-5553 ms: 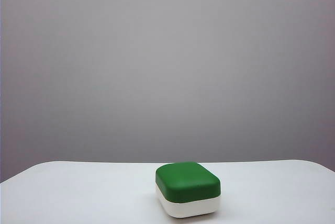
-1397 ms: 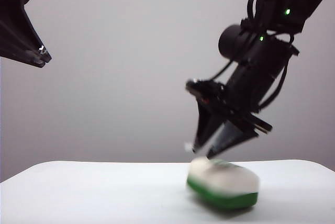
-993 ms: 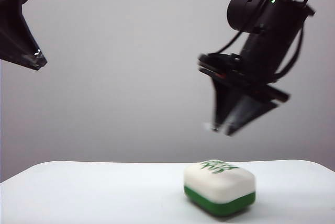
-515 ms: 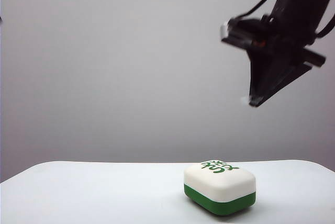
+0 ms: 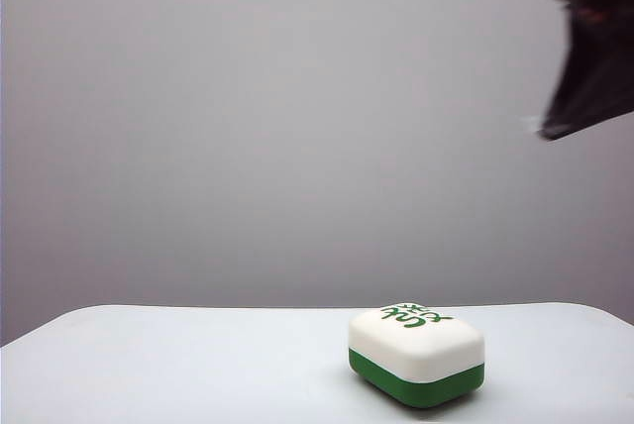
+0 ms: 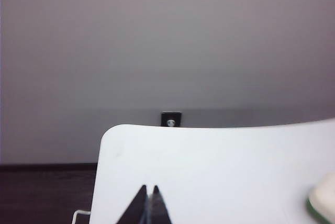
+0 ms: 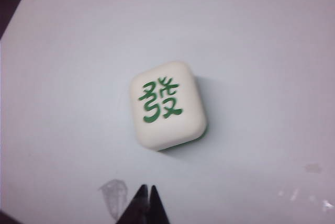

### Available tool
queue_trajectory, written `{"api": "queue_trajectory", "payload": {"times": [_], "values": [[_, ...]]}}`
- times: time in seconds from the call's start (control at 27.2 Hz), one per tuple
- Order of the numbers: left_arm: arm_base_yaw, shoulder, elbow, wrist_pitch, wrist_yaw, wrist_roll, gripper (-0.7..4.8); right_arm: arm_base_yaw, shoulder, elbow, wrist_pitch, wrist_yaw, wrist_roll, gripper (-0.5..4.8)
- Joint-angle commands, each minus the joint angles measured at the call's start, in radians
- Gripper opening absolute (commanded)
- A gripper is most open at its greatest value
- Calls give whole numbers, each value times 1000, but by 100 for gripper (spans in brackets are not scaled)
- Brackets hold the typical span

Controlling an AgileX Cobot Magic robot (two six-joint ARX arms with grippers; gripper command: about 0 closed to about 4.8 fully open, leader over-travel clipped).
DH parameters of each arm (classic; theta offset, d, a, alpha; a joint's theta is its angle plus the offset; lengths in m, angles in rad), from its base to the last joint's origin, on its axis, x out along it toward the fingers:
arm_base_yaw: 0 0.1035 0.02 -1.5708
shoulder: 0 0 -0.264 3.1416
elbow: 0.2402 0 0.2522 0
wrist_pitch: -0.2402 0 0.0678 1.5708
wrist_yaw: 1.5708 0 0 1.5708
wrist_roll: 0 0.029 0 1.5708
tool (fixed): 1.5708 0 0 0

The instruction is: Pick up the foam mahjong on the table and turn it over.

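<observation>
Trouble looks unlikely to us now: the foam mahjong [image 7: 167, 105] rests white face up on the table [image 7: 261, 51], below and apart from our pinched-shut, empty right gripper [image 7: 146, 191], and our left gripper [image 6: 148, 191], likewise shut, could nudge it only by dipping sideways.

Right gripper [image 7: 146, 190] hangs high at the exterior view's upper right edge, blurred, jaws pressed together and holding nothing; left gripper [image 6: 148, 190], likewise shut and empty, shows only in its wrist view.
</observation>
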Motion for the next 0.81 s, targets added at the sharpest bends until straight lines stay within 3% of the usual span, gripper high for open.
{"api": "queue_trajectory", "payload": {"times": [0.04,0.37,0.55,0.81], "values": [[1,-72,-71,59,-84,-48,-6,-55,-132,-85,100,6,16,-6],[0,-255,-245,158,-80,-53,-6,-98,-422,-307,301,100,77,-7],[0,-338,-297,166,-79,-59,-6,-98,-546,-391,317,183,79,-6],[0,-342,-364,201,-29,-68,-5,-98,-756,-527,342,211,79,-6]]}}
